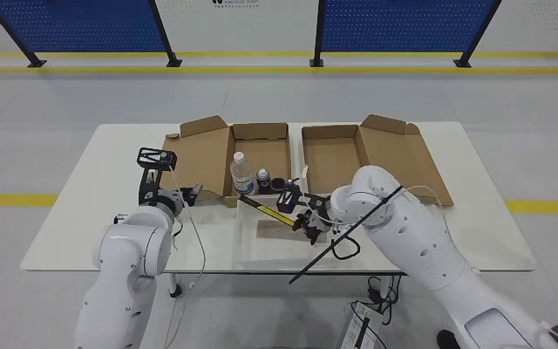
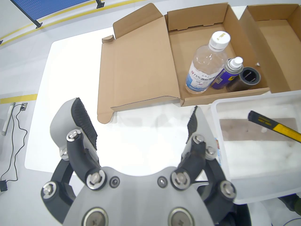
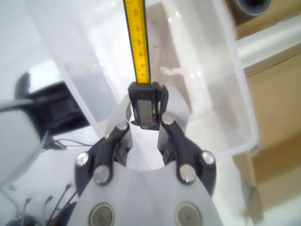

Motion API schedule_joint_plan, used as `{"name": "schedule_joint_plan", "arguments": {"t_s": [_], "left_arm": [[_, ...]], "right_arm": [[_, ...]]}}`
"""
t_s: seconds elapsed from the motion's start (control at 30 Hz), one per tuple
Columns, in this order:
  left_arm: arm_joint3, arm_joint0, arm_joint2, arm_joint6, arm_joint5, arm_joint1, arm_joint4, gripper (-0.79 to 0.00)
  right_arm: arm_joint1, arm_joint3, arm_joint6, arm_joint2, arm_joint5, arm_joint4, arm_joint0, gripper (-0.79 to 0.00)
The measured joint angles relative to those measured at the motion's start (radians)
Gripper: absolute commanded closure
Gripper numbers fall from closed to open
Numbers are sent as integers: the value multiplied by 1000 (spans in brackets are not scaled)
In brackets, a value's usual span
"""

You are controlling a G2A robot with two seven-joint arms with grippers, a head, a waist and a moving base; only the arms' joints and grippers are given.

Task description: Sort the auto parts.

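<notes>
My right gripper (image 3: 147,99) is shut on a digital caliper (image 3: 137,31) with a yellow scale bar and black display head. The caliper (image 1: 272,212) hangs over a clear plastic bin (image 1: 281,234) at the table's front middle; its yellow bar (image 2: 277,128) pokes over the bin (image 2: 258,156). The left cardboard box (image 2: 202,36) holds a clear water bottle (image 2: 207,69), a purple spray can (image 2: 227,75) and a black cylinder (image 2: 247,78). My left gripper (image 2: 138,123) stands open over bare table, left of the bin, with nothing between its fingers.
A second open cardboard box (image 1: 336,161) sits to the right of the first, its inside bare. Both boxes have flaps (image 1: 202,153) spread flat on the white table (image 1: 87,201). A thin black rod (image 1: 344,236) crosses the right arm.
</notes>
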Motion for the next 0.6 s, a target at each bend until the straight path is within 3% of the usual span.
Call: {"name": "schedule_joint_plan", "arguments": {"t_s": [0.6], "left_arm": [[0,0,0,0,0,0,0,-785]], "right_arm": [[97,43,-271,221,-272,408,-161,0]]}}
